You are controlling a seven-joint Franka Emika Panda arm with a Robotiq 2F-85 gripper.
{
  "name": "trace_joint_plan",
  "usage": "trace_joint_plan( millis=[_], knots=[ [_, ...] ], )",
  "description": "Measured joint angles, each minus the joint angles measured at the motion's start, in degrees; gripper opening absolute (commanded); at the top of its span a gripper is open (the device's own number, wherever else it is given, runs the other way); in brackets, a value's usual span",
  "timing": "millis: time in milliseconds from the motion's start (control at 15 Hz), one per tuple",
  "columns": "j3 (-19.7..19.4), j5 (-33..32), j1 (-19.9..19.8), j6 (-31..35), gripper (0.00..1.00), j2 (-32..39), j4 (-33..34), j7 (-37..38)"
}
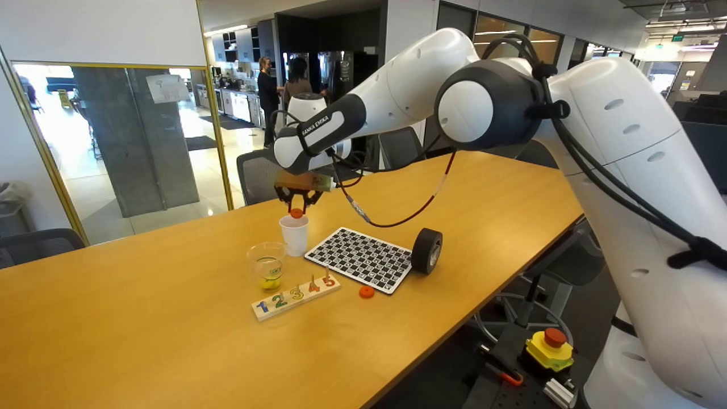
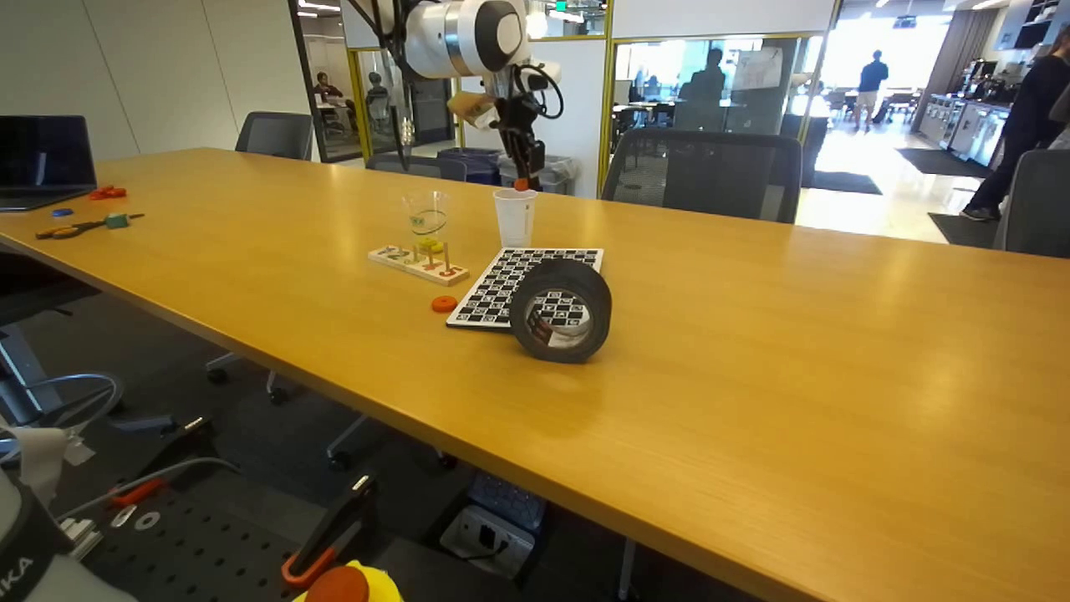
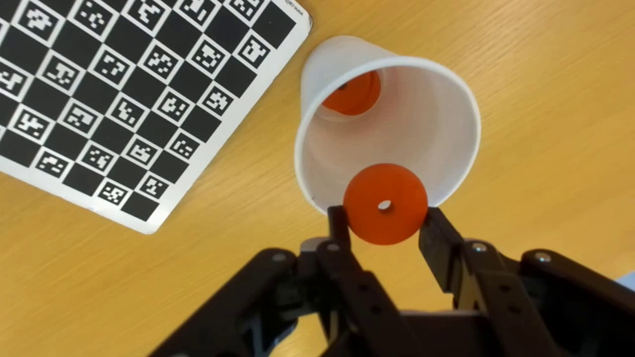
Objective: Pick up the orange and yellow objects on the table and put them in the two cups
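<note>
My gripper (image 3: 384, 215) is shut on an orange ring piece (image 3: 392, 186), gripped by its sides over the near rim of the white cup (image 3: 322, 62). In both exterior views the held piece (image 1: 296, 213) (image 2: 522, 184) is just above the upright white cup (image 1: 295, 238) (image 2: 515, 221). Another orange piece (image 3: 361, 96) lies at the bottom of that cup. A loose orange piece (image 1: 366, 292) (image 2: 445, 304) lies on the wooden table (image 1: 142, 329). A clear cup (image 1: 266, 253) (image 2: 426, 207) stands beside the white one with yellow in it (image 1: 270, 282). No black cup shows.
A checkered board (image 1: 363, 258) (image 3: 114, 94) lies flat near the white cup. A black tape roll (image 1: 419, 251) (image 2: 600, 305) stands on edge at its corner. A numbered wooden peg board (image 1: 287, 302) lies by the clear cup. A laptop (image 2: 46, 159) and pliers (image 2: 71, 230) lie farther off.
</note>
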Motion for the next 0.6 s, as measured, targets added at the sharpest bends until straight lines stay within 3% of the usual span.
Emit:
trace_joint_plan(
  millis=[200,267,400,600],
  knots=[
    [0.44,0.96,-0.02,-1.32,0.2,0.77,1.35,-2.04],
    [0.53,1.23,-0.02,-1.71,0.66,0.9,1.66,-2.52],
    [0.65,1.67,-0.02,-2.69,0.73,1.18,2.3,-3.35],
    [0.75,2.02,-0.05,-4.72,0.96,1.36,2.93,-4.96]
  ],
)
